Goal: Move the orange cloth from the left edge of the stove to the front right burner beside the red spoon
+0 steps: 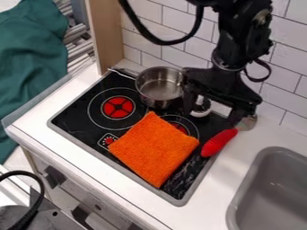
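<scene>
Right now my tool (214,108) hangs above the back right of the stove (75,117), its two black, angular fingers spread wide. One finger overlaps the side of the metal pot (159,89) in the camera view; I cannot tell whether they touch. Smooth, shiny and round-walled, the pot sits at the back of the flat black cooktop, its thin handle pointing toward the wooden panel (105,33).

Close in front of the pot, the orange cloth (155,148) lies spread in a soft, nubby, rough square, one corner toward the pot and its opposite corner near the front rim. It partly covers a burner. Beside its right corner, the smooth red, rounded object (219,143) lies slantwise over the stove's right border, a silvery piece (247,122) near its upper end.

Glossy tiles (273,105) rise close behind me; rightward, a strip of white tabletop (207,200) gives open room before the gray sink (239,197).
</scene>
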Action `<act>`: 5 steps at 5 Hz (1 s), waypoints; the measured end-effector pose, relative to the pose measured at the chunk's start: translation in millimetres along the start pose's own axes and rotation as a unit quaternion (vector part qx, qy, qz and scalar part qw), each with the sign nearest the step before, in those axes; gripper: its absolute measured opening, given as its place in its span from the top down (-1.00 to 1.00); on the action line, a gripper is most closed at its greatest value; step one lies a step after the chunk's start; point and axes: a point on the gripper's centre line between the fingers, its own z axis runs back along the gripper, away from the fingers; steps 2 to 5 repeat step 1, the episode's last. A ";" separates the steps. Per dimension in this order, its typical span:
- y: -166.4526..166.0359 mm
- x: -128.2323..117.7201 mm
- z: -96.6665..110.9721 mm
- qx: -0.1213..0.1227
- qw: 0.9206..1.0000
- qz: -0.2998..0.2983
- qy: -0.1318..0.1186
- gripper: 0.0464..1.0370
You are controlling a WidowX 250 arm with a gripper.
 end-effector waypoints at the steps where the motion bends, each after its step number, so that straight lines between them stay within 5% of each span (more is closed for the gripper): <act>1: -7.2 2.5 -3.1 -0.019 1.000 0.002 -0.002 -0.92; 5: -7.2 2.5 -3.1 -0.019 1.000 0.002 -0.002 -0.92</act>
